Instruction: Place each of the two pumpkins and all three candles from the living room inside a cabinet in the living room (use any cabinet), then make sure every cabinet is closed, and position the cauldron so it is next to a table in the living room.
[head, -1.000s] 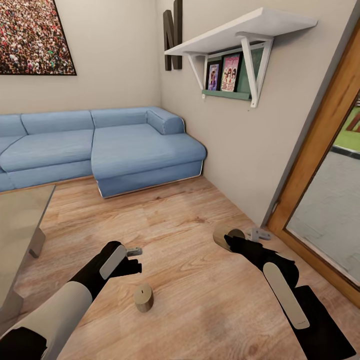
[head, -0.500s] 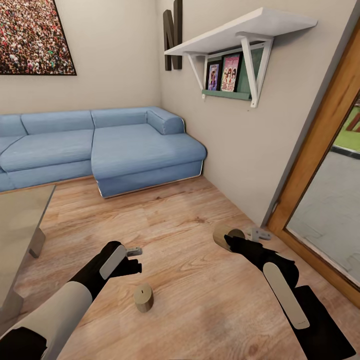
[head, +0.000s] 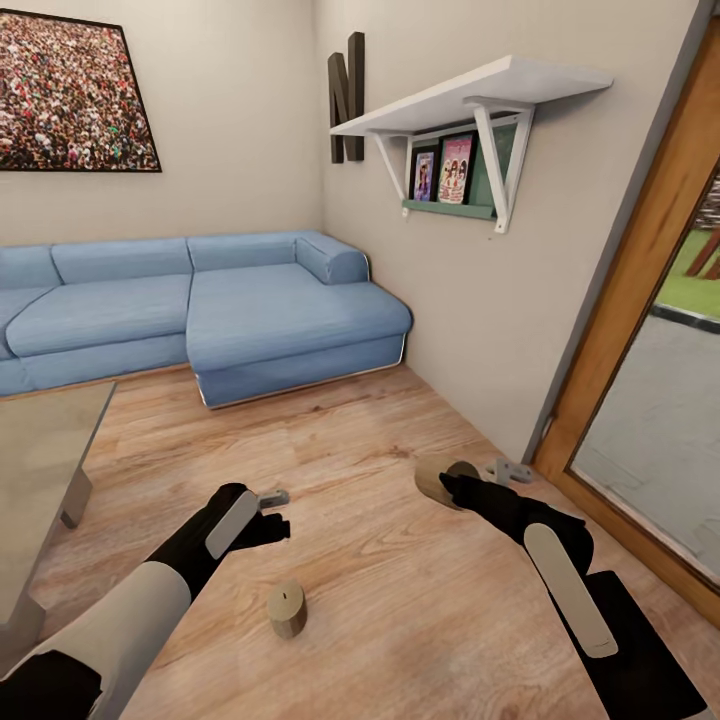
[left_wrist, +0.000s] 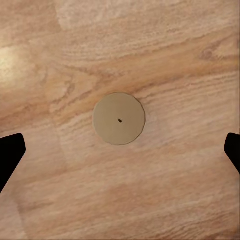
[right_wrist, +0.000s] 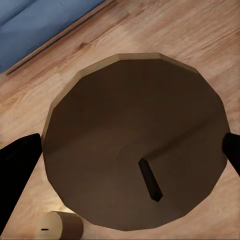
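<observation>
Sofa (head: 150, 310) cut off at head view's left edge, held candle (head: 436, 478) partly hidden behind right hand (head: 452, 485)

A short tan cylinder candle (head: 287, 609) with a dark wick dot is showing pale against the warm, streaky-grained wooden floor (head: 400, 560) beneath the black left gripper (head: 272, 512). The black right gripper (head: 452, 486) is showing a darker olive-brown candle (right_wrist: 135, 162).

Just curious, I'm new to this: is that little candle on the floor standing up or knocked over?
Upright. The candle stands on its flat base on the wooden floor, round wick-marked top facing up.
</observation>
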